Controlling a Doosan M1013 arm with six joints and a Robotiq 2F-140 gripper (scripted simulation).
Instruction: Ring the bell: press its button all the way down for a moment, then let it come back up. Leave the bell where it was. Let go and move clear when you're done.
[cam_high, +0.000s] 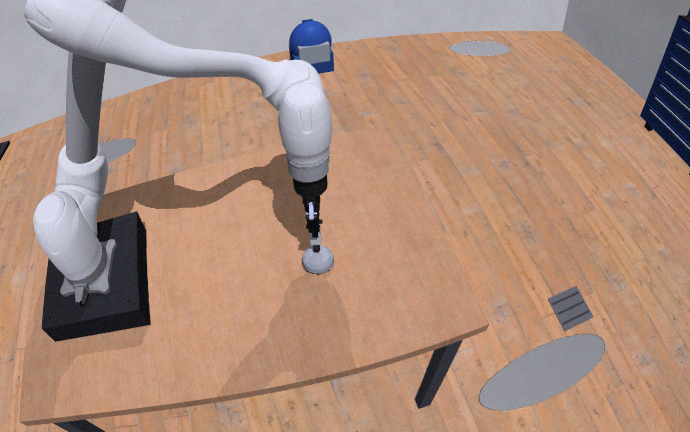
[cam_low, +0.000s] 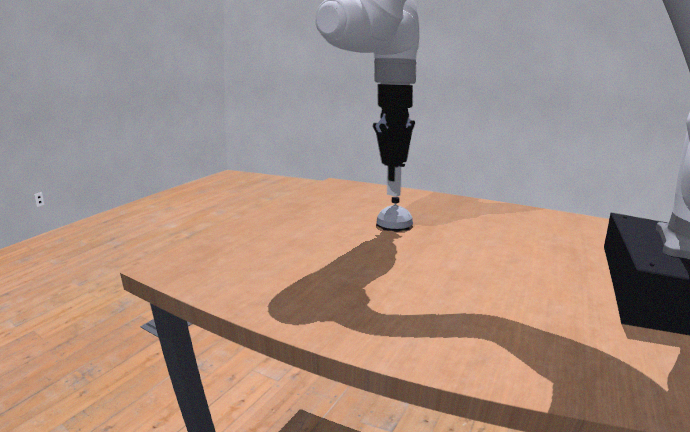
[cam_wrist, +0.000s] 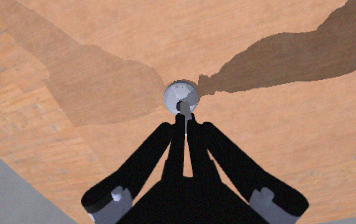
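Note:
A small silver dome bell (cam_high: 318, 261) (cam_low: 394, 218) (cam_wrist: 176, 94) with a black button (cam_low: 394, 200) on top stands near the middle of the wooden table (cam_high: 213, 305) (cam_low: 483, 264). My gripper (cam_high: 316, 245) (cam_low: 393, 194) (cam_wrist: 184, 108) is shut with nothing between the fingers. It points straight down, right over the bell, with its fingertips just above the button or barely touching it. In the wrist view the fingertips cover part of the dome but leave the button in sight.
The arm's black base (cam_high: 117, 284) (cam_low: 641, 274) sits at one side of the table. A blue domed object (cam_high: 310, 44) stands on the floor behind the table, and a dark blue drawer cabinet (cam_high: 672, 96) stands far off at the right.

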